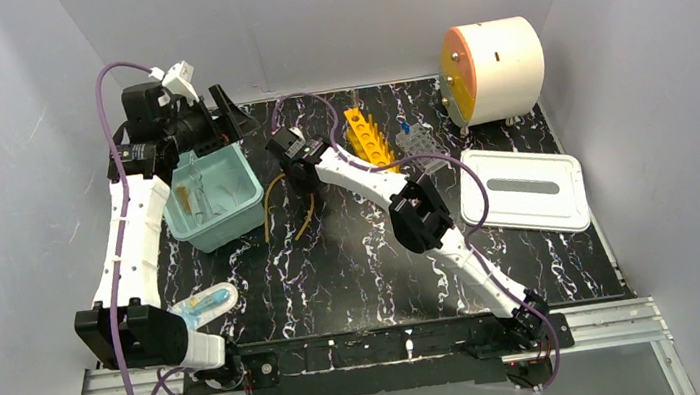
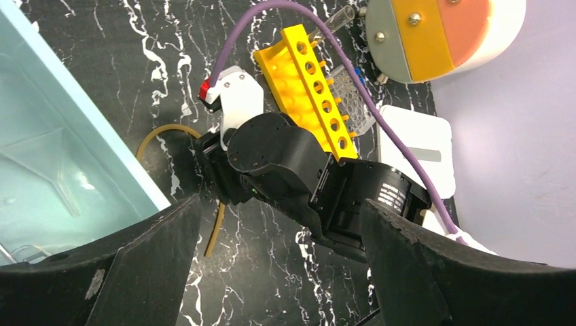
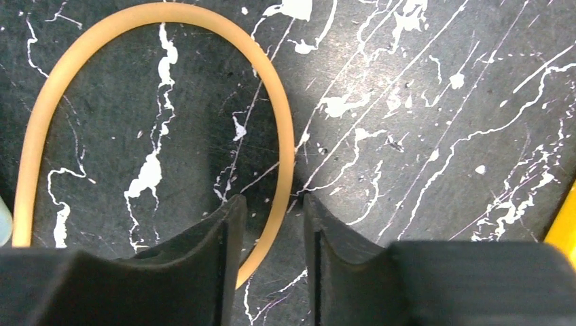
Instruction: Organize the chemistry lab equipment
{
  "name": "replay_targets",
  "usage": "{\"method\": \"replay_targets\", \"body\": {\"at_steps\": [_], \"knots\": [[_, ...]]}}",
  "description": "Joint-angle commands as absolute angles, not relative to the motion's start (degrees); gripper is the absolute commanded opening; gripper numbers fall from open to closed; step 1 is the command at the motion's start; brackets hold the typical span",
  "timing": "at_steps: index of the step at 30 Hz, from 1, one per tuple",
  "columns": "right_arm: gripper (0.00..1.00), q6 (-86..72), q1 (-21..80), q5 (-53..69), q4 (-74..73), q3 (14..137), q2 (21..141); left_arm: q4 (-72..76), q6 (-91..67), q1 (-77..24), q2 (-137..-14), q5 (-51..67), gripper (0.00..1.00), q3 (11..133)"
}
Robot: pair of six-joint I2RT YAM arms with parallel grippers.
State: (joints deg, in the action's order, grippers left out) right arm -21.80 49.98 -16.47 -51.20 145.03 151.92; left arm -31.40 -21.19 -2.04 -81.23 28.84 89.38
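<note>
The amber rubber tube (image 3: 286,129) lies in a loop on the black marbled table (image 3: 421,102). My right gripper (image 3: 272,204) is down over one end of it, jaws a little apart, the tube passing between them with a gap on each side. From above, that gripper (image 1: 309,200) sits beside the tube (image 1: 270,199), just right of the teal bin (image 1: 244,202). Several small tools (image 1: 200,196) lie in the bin. My left gripper (image 2: 278,272) hangs open and empty above the table, over the bin's far right corner (image 1: 222,110). The yellow rack (image 1: 369,140) and the clear tube rack (image 1: 412,137) stand behind.
A white lid (image 1: 524,189) lies at the right. A white drum with an orange face (image 1: 491,69) stands at the back right. A pale blue item (image 1: 208,304) lies by the left arm's base. The right arm's wrist (image 2: 285,163) shows in the middle of the left wrist view.
</note>
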Motion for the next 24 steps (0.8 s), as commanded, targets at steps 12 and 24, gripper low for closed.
{"method": "replay_targets", "body": {"at_steps": [12,24], "knots": [[0.00,-19.44,49.40,-23.81,-51.75,142.40,150.81,-37.99,-23.96,-3.08,-80.79,10.17,0.87,91.86],[0.00,-10.39,47.20,-19.94,-22.92,106.27,115.06,-40.18,-27.74,-3.08,-81.80,4.08,0.91,92.90]]}}
